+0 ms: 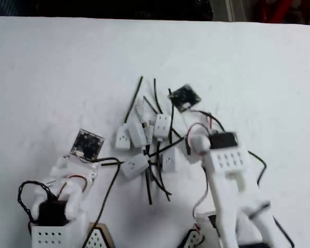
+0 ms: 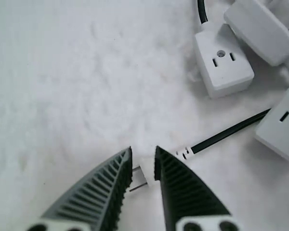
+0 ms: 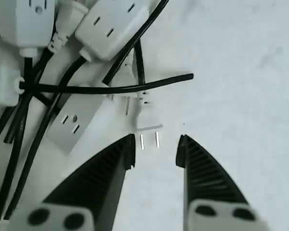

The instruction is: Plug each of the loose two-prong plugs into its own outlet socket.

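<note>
Several white outlet sockets [image 1: 136, 134] and black cords lie tangled at mid-table. In the left wrist view my left gripper [image 2: 143, 156] is partly open over a small white two-prong plug [image 2: 145, 172]. Its prongs stick out sideways and its black cord [image 2: 231, 132] runs off toward a socket [image 2: 224, 62]. My right gripper [image 3: 155, 147] is open just above the table. The prongs of another loose plug [image 3: 147, 120] point into the gap between its fingers. A socket [image 3: 74, 120] lies right beside that plug.
The left arm [image 1: 62, 191] sits at the near left of the pile and the right arm [image 1: 225, 165] at the near right. More sockets [image 3: 111, 26] and crossing cords [image 3: 106, 88] crowd the space beyond the right gripper. The white table [image 1: 51, 72] stretches far and left.
</note>
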`<state>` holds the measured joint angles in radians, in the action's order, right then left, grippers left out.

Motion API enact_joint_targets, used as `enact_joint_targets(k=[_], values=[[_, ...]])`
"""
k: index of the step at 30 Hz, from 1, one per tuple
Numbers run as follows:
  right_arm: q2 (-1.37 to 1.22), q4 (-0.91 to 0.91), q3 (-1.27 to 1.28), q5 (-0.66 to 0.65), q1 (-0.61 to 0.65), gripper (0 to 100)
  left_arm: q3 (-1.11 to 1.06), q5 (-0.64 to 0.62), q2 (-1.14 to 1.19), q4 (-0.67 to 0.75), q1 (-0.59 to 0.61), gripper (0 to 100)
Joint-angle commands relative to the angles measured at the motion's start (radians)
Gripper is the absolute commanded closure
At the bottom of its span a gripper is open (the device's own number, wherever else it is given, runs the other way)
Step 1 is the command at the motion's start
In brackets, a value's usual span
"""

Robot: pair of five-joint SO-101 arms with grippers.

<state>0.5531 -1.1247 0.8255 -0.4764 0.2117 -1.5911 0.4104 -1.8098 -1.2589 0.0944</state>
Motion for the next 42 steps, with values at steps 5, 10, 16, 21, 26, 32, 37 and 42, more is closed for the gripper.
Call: enact_joint_targets(k=[5, 10, 16, 21, 26, 32, 37, 42], values=[[-0.283, -0.002, -0.149, -0.069, 0.013, 85.0, 0.003, 0.002, -0.015, 0.028, -0.002, 84], [-0.41, -0.002, -0.242, -0.071, 0.005, 84.8, 0.003, 0.002, -0.015, 0.028, -0.002, 84], [-0.553, -0.002, -0.315, -0.069, 0.01, 84.7, 0.002, 0.002, -0.015, 0.028, -0.002, 84], [-0.664, -0.002, -0.367, -0.069, -0.012, 84.8, 0.002, 0.002, -0.015, 0.028, -0.002, 84], [-0.739, -0.002, -0.39, -0.069, -0.005, 86.4, 0.0, 0.002, -0.015, 0.028, -0.002, 84], [-0.68, -0.059, -0.433, -0.069, -0.041, 97.7, -0.035, 0.003, -0.015, 0.071, -0.002, 84], [-0.516, -0.191, -0.502, -0.071, -0.09, 98.1, -0.035, 0.003, -0.015, 0.074, -0.002, 84], [-0.315, -0.298, -0.569, -0.071, -0.119, 98.1, -0.035, 0.003, -0.015, 0.074, -0.002, 84]])
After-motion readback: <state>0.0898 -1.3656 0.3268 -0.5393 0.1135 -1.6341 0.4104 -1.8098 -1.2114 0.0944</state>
